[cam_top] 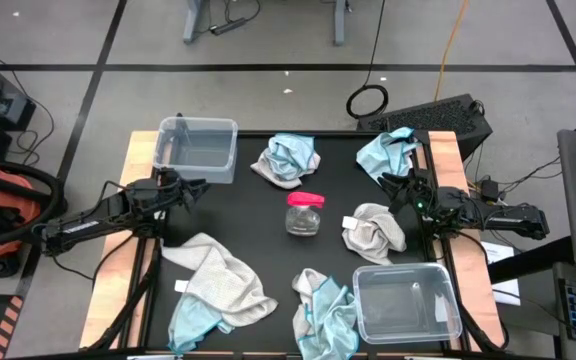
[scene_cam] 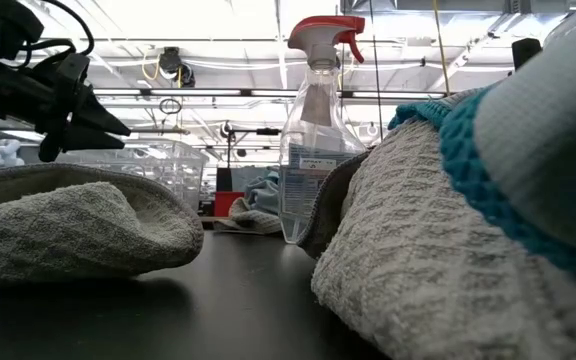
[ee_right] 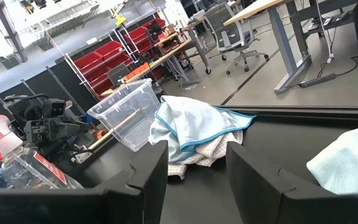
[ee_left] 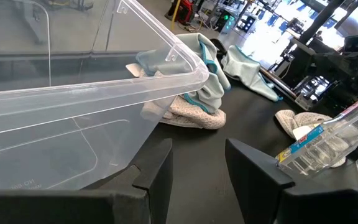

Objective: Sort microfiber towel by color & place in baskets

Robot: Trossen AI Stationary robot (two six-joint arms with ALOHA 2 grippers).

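Several towels lie on the black table: a blue-and-grey heap (cam_top: 288, 158) at the far middle, a light blue one (cam_top: 388, 150) at the far right, a grey-white one (cam_top: 373, 228) right of centre, a grey one (cam_top: 218, 280) over a blue one (cam_top: 193, 322) near left, and a blue-grey heap (cam_top: 323, 310) near centre. One transparent bin (cam_top: 198, 148) stands far left, the other (cam_top: 406, 302) near right. My left gripper (cam_top: 183, 187) (ee_left: 197, 171) hovers open beside the far-left bin (ee_left: 73, 81). My right gripper (cam_top: 393, 183) (ee_right: 197, 168) hovers open between the far-right blue towel (ee_right: 347, 158) and the grey-white one.
A clear spray bottle with a pink-red cap (cam_top: 305, 213) (scene_cam: 313, 140) lies at the table's centre, between the two grippers. Wooden strips (cam_top: 140, 150) run along the table's left and right edges. In the low view, towels (scene_cam: 68, 225) (scene_cam: 468, 230) block most of the near table.
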